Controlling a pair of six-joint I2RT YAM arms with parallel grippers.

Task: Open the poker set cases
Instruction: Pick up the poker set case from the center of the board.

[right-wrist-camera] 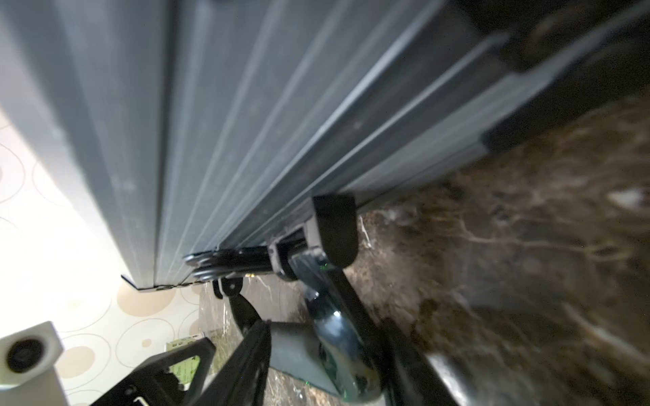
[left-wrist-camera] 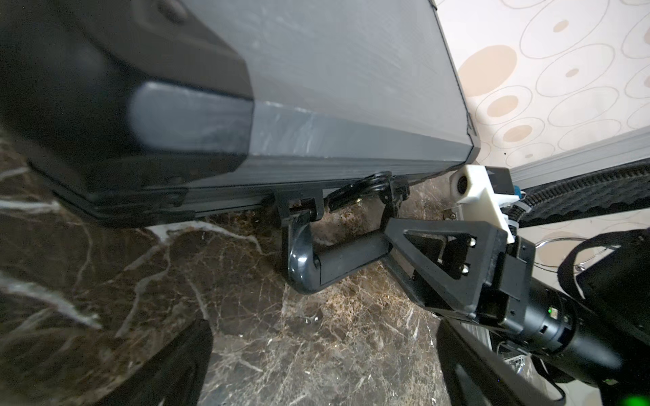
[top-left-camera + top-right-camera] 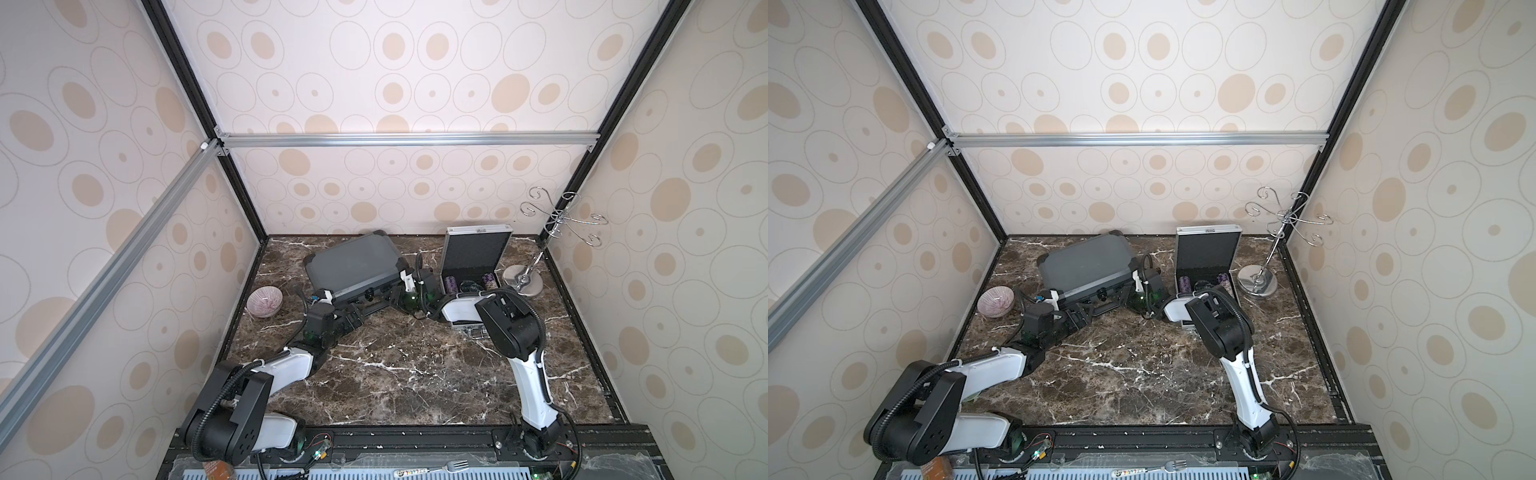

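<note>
The larger dark grey case (image 3: 353,259) (image 3: 1088,259) lies at the back middle with its lid down and its handle (image 3: 374,307) (image 2: 306,260) facing the front. My right gripper (image 3: 395,297) (image 1: 316,344) reaches in from the right and is shut on that handle. My left gripper (image 3: 351,316) (image 2: 323,372) hovers open over bare marble just in front of the case's front left corner, holding nothing. At the back right the smaller silver case (image 3: 476,249) (image 3: 1208,249) stands open with its lid upright. Black foam and chips (image 3: 451,283) show inside it.
A pink ribbed bowl (image 3: 264,301) sits by the left wall. A chrome wire rack (image 3: 523,280) on a round base stands in the back right corner. A fork (image 3: 451,466) lies on the front rail. Patterned walls close in three sides of the marble table (image 3: 395,374).
</note>
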